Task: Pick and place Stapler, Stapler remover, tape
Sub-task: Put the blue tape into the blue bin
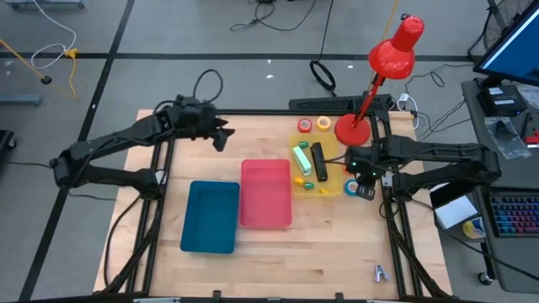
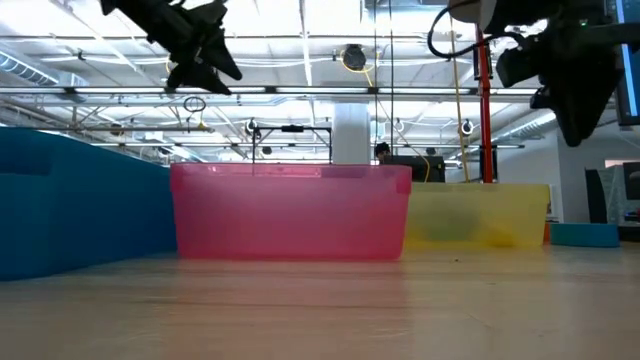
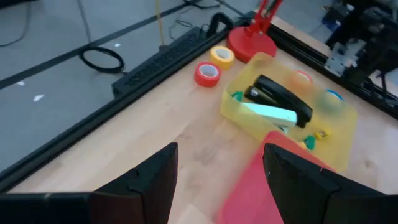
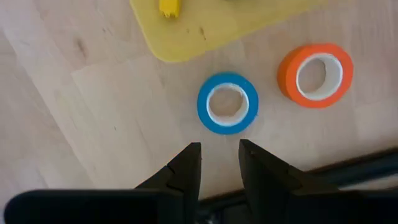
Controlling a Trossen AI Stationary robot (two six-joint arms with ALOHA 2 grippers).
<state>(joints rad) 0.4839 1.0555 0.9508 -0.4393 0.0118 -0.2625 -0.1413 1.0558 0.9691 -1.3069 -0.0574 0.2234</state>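
A black stapler point(image 1: 318, 162) and a light-green stapler point(image 1: 301, 159) lie in the yellow tray point(image 1: 330, 187). Small yellow and green pieces point(image 3: 316, 137) lie beside them; I cannot tell which is the stapler remover. Blue tape point(image 4: 227, 103) and orange tape point(image 4: 316, 74) lie flat on the wood next to the tray's corner. Red tape point(image 3: 207, 73) and yellow tape point(image 3: 222, 56) lie flat near the lamp base. My right gripper point(image 4: 219, 155) points down above the blue tape, open by a narrow gap, holding nothing. My left gripper point(image 3: 221, 174) hangs open over the far left of the table.
A pink tray point(image 1: 266, 194) and a blue tray point(image 1: 210, 216) stand side by side at mid-table. A red desk lamp's base point(image 1: 352, 130) sits at the far right, close to the yellow tray. Dark frame bars point(image 1: 396, 227) run along the table's sides.
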